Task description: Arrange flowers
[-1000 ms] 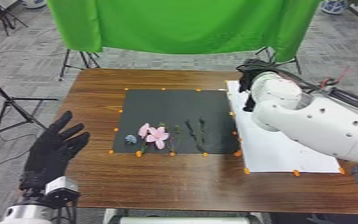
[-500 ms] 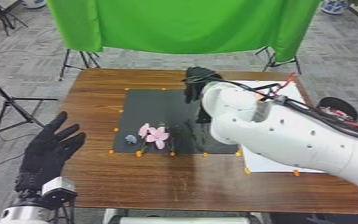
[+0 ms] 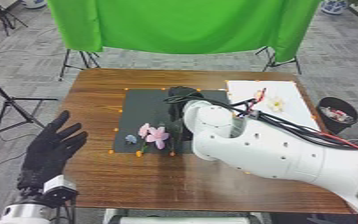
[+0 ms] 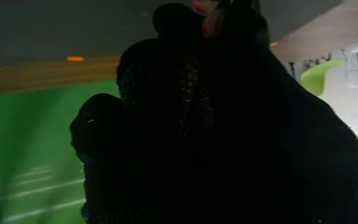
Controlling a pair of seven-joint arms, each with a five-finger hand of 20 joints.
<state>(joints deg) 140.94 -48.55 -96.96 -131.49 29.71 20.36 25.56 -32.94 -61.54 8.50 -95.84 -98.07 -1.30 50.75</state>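
Flowers lie low and loose on the table [image 3: 184, 190], so most of the trouble here would come from a careless sweep. Nearest, the left hand [image 3: 47, 150] hangs at the table's left side with its fingers apart and relaxed, holding nothing; it poses little risk unless it swings inward. Just beyond, on the near part of the dark mat [image 3: 144, 107], sit the pink flowers [image 3: 158, 136] with a small blue-grey bloom [image 3: 131, 138] beside them. The right hand [image 3: 181, 95] is over the mat close by, and whether it is open or closed I cannot tell; in the wrist view a reddish bit [image 4: 213, 21] shows by its tip, held or merely behind it. If it comes down blind, its glove could press petals flat, or take two thin stems together because they lie so near each other. Dark cables [image 3: 273, 121] along the arm might snag a bloom when it turns. Farther right, the white flower [image 3: 276, 104] on the white sheet [image 3: 295, 97] could be brushed out of place by a low forearm, perhaps towards the bin [image 3: 337, 114] beyond the table's edge.
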